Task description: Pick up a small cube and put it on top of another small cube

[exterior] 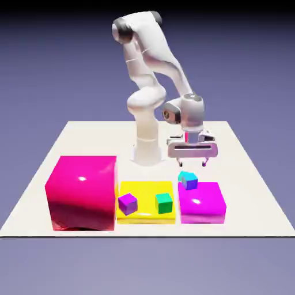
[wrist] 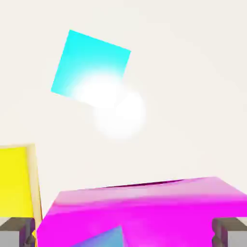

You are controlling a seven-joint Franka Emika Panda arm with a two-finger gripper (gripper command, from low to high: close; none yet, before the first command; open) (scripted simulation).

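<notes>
Hovering claw (exterior: 192,161) fully open, empty, above small cube (wrist: 90,68) on table (exterior: 242,173).

no readable text, no labels, no brand marks, no numbers, no signs anywhere in either view, all surfaces plain and unmarked

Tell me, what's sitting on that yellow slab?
Two small cubes rest on the yellow slab: a purple cube and a green cube, apart. The slab beneath them is visible.
</notes>
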